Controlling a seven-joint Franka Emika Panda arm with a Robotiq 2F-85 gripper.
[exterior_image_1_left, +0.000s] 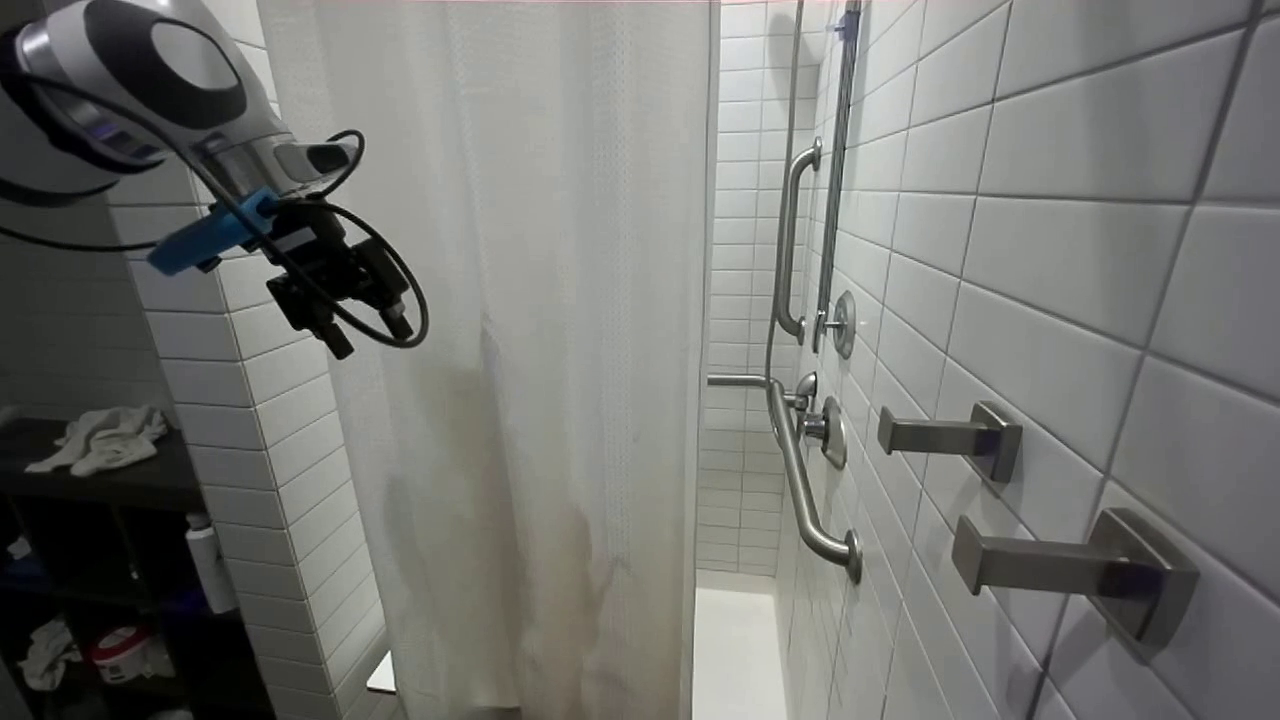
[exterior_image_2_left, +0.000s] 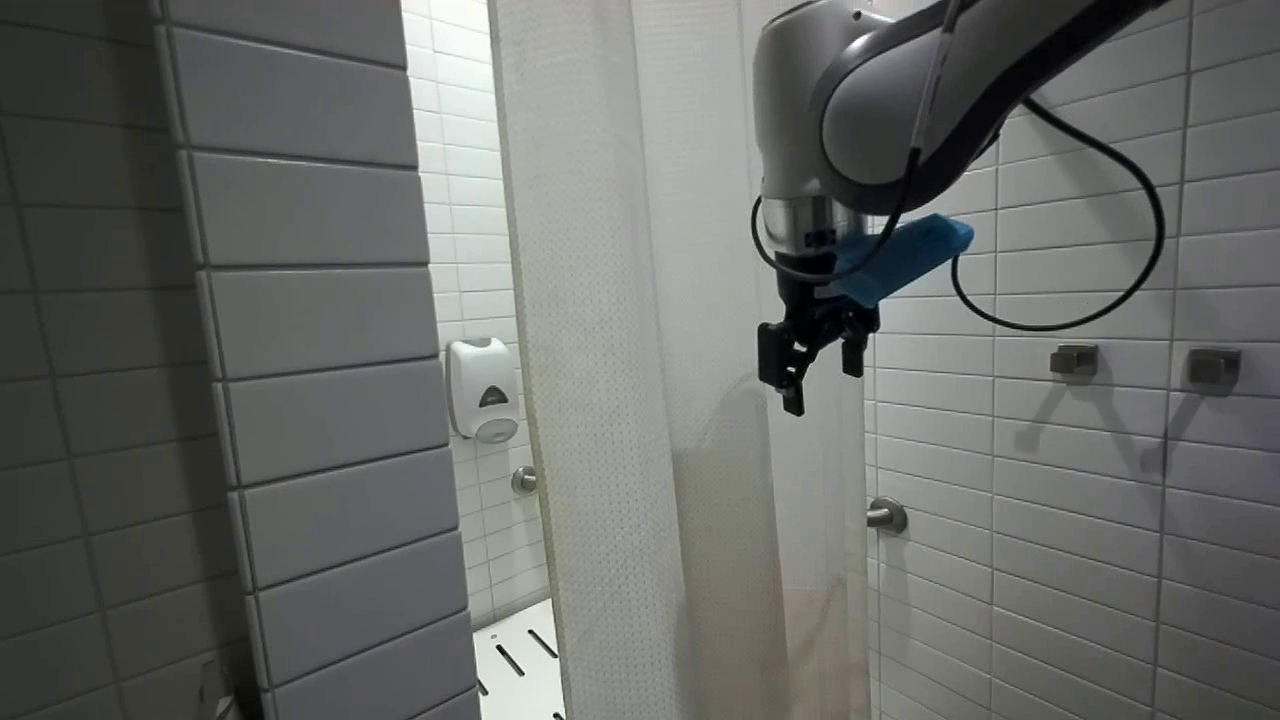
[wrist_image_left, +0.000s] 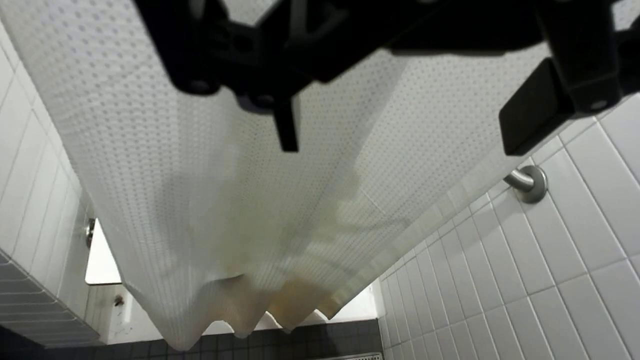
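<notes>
A pale, patterned shower curtain hangs full length in both exterior views, its lower part stained brownish. My black gripper is in front of this curtain, pointing down, with its two fingers spread. Nothing sits between them. Seen from the wrist, the curtain fills the space beyond the gripper, and its wavy hem hangs over a dark tiled floor. The right finger appears near the curtain's free edge. Whether any finger touches the cloth I cannot tell.
White tiled walls flank the curtain. Steel grab bars and two square hooks stick out from one wall. A soap dispenser hangs beyond the curtain. Dark shelving with a white cloth stands beside the tiled pillar.
</notes>
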